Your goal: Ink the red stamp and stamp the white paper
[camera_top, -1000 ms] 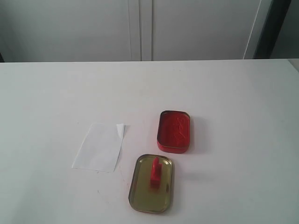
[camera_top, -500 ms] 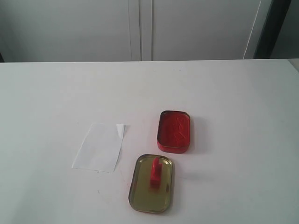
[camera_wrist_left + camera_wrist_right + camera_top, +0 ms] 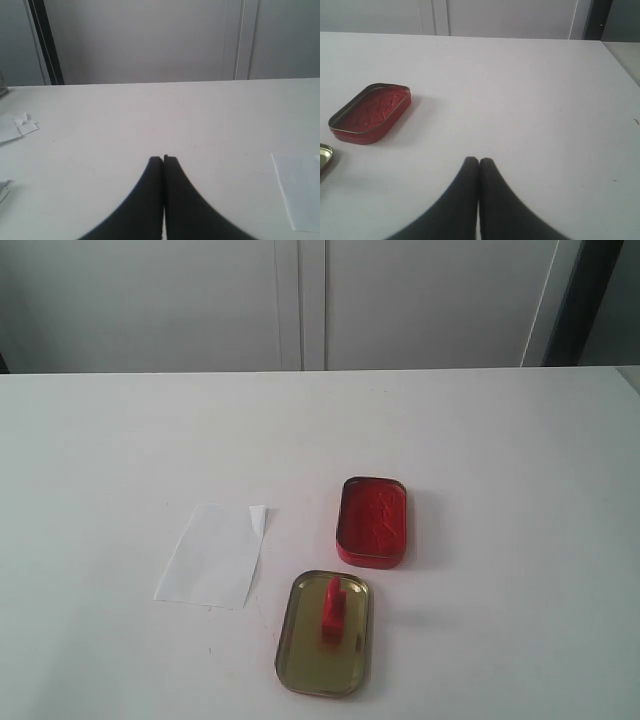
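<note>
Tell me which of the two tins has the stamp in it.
The gold tin, nearest the camera: the red stamp stands upright in it. The red tin has none.

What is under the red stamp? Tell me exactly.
The red stamp stands upright inside the gold tin lid, which lies on the white table. The stamp's base covers the patch of lid beneath it and its own printing face.

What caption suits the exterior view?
Upright red stamp in the gold tin lid, open red ink pad tin beyond it, white paper left of both, on a white table.
</note>
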`<state>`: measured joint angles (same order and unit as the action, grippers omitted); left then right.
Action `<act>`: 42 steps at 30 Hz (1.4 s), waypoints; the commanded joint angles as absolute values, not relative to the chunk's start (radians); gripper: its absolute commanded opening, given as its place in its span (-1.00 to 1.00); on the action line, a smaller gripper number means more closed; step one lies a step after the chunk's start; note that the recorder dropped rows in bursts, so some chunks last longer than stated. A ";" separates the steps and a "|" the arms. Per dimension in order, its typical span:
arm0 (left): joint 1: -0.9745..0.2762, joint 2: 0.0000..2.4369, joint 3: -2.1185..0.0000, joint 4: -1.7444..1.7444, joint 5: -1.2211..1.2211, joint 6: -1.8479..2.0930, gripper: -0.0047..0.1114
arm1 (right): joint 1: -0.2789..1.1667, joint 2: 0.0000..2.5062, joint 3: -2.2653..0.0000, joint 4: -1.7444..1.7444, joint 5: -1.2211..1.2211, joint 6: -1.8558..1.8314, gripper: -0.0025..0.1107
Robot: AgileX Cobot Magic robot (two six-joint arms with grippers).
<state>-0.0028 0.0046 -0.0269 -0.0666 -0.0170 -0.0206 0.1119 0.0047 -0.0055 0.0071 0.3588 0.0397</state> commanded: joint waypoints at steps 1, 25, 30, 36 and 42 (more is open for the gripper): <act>-0.002 0.018 -0.114 -0.079 0.083 -0.025 -0.92 | 0.108 0.000 0.000 0.008 0.344 0.042 -0.96; -0.002 0.482 -0.560 -0.043 0.724 0.008 -0.92 | 0.108 0.000 0.000 0.008 0.344 0.042 -0.96; -0.002 0.679 -0.633 -0.043 0.868 0.050 -0.92 | 0.108 0.000 0.000 0.008 0.344 0.042 -0.96; -0.002 0.927 -0.701 -0.043 0.934 0.061 -0.92 | 0.108 0.000 0.000 0.008 0.344 0.042 -0.96; -0.020 1.060 -0.756 -0.102 0.942 0.086 -0.92 | 0.108 0.000 0.000 0.008 0.344 0.042 -0.96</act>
<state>-0.0028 1.0384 -0.7273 -0.0714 0.9210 0.0742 0.1119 0.0047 -0.0055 0.0071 0.3572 0.0397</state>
